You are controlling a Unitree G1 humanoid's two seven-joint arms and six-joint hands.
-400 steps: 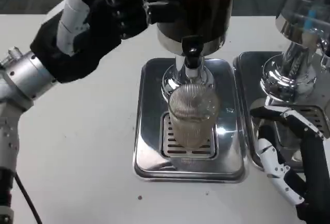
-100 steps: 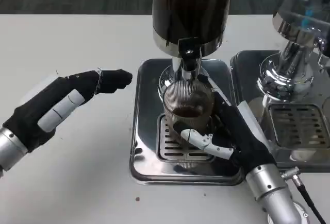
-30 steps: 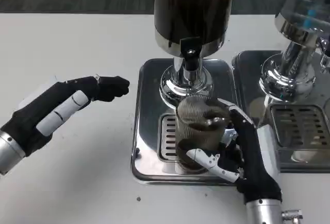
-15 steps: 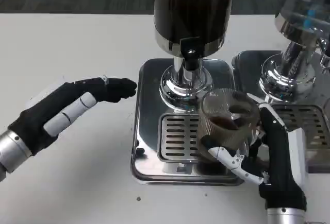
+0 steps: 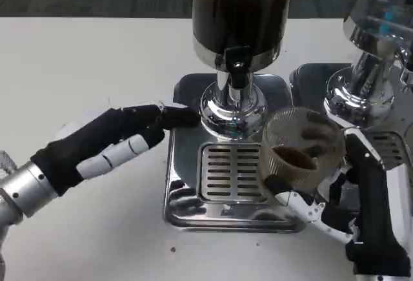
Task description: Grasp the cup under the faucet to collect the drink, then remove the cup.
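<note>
- The cup (image 5: 300, 154) sits in your right hand (image 5: 352, 210), gripped from the side with fingers wrapped round its lower wall; it is tilted a little, and a shallow pool of dark drink shows inside.
- It hangs just in front of that hand's palm, over the right edge of the drip tray (image 5: 187, 197), clear of the grate (image 5: 229, 172) and off to the right of the faucet (image 5: 237, 68).
- You are, by my reading, in the removal step: the drink looks collected and the cup is already out from under the faucet.
- The next move calls for levelling the cup and carrying it toward you, to bare table (image 5: 97, 55), keeping wide of the second dispenser (image 5: 368, 68) that stands just beyond your right hand.
- Watch the tilt: the drink could slop toward the lower rim.
- Your left hand (image 5: 119, 142) holds nothing; its fingers lie stretched out, close together, tips well above the tray's left side, near the dispenser's base.
- It is moving in over the tray, toward the cup.
</note>
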